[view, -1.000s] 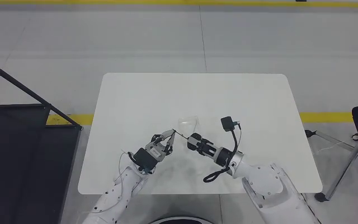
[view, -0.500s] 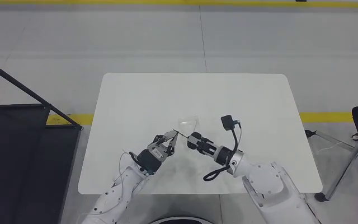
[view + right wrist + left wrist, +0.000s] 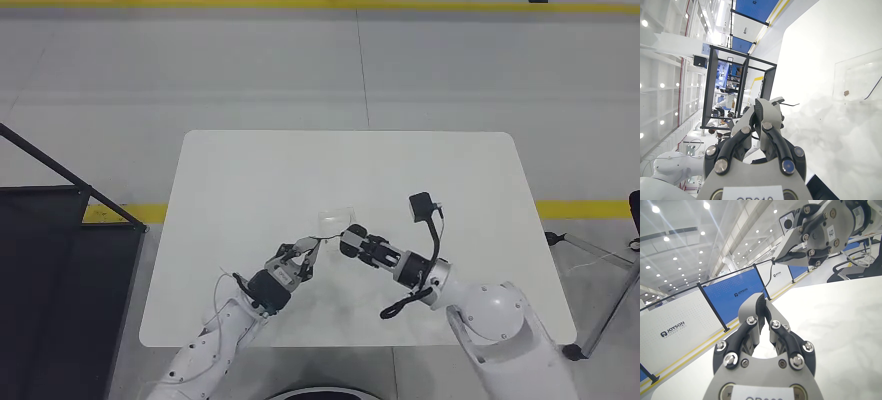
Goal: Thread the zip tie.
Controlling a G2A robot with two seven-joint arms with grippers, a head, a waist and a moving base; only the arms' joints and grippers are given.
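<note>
Top view: right gripper (image 3: 340, 240), shifted toward 12 o'clock, pinches the zip tie (image 3: 770, 276) head. Left gripper (image 3: 762, 300) clamps its thin black tail.

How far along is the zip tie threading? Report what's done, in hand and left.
Done: the zip tie is off the table, held by both arms. In hand: the left gripper is shut on one end, the right gripper on the other, the strap stretched between them. Left: no closed loop shows, so feeding the tail through the head looks not yet done.
</note>
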